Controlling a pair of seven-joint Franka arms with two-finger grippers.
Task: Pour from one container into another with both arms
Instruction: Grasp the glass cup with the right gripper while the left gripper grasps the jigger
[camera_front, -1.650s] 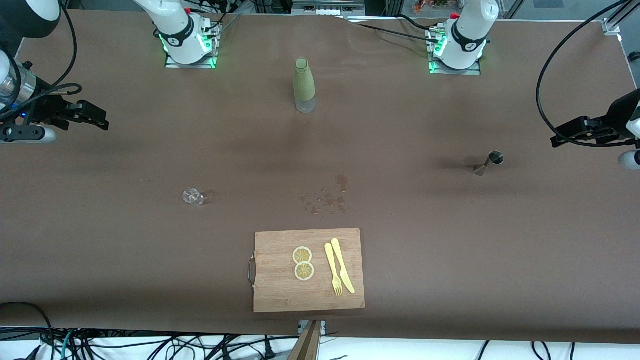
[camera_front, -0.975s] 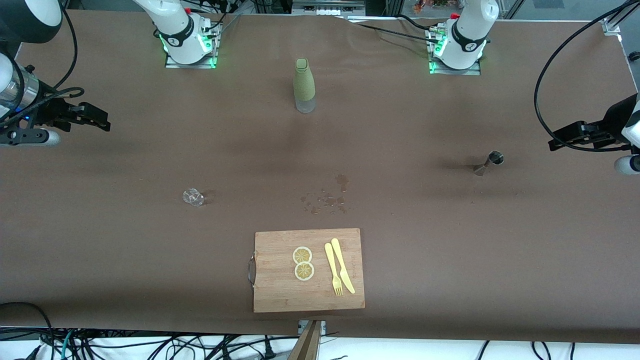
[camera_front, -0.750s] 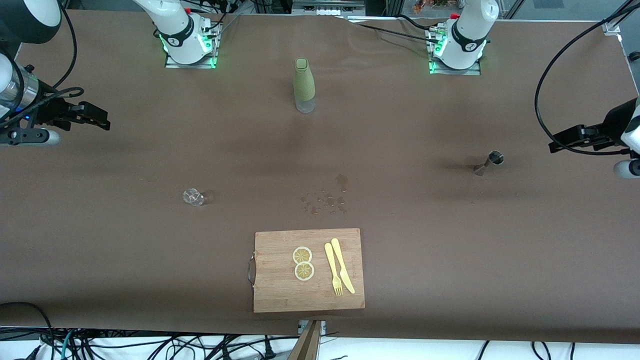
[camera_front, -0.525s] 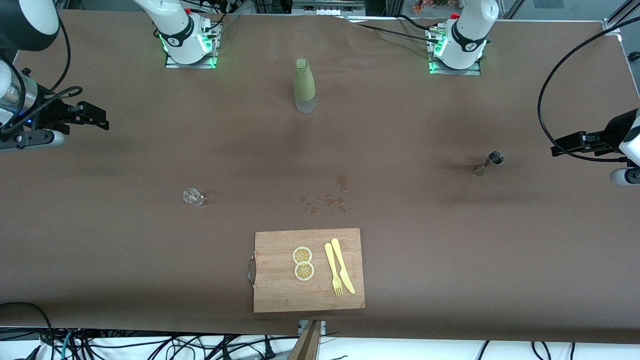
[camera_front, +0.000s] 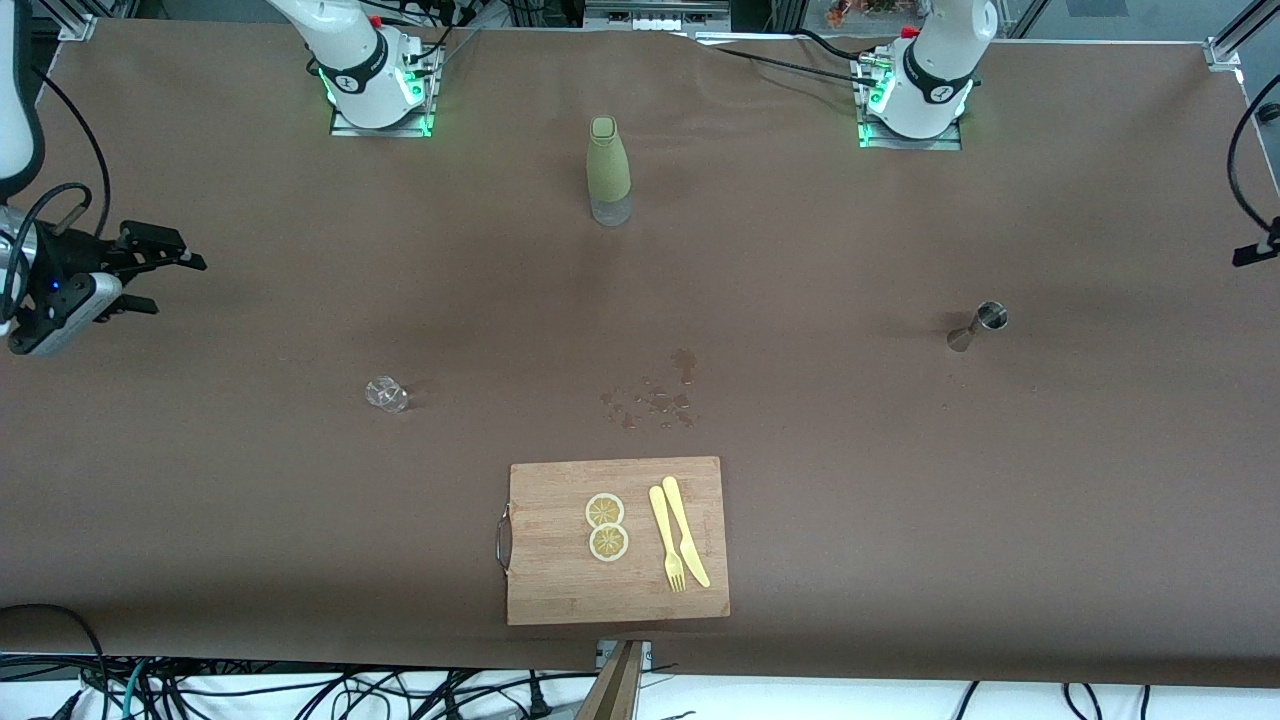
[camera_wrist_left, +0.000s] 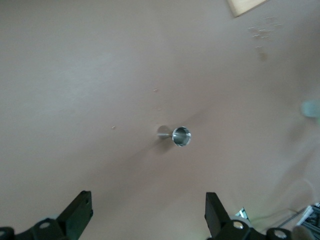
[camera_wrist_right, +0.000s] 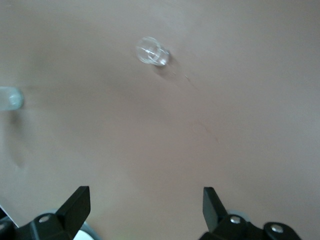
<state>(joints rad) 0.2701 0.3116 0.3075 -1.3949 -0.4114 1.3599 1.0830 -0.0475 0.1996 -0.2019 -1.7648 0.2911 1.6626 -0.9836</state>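
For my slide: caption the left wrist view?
Open left tool high over the brown table, metal jigger standing below.

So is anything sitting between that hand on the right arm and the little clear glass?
Nothing visible does. The right hand hangs open over bare table at the right arm's end, and only brown cloth lies between it and the clear glass.

Right gripper (camera_wrist_right: 145, 210) up in the air over bare brown worktop (camera_wrist_right: 210, 100), its two black fingers (camera_wrist_right: 75, 205) spread wide, nothing between them. Small clear glass (camera_wrist_right: 151, 51) standing alone on the worktop, well apart from the fingers. Pale, blurred bottle base (camera_wrist_right: 10, 98) at the frame's edge, well apart from the glass.
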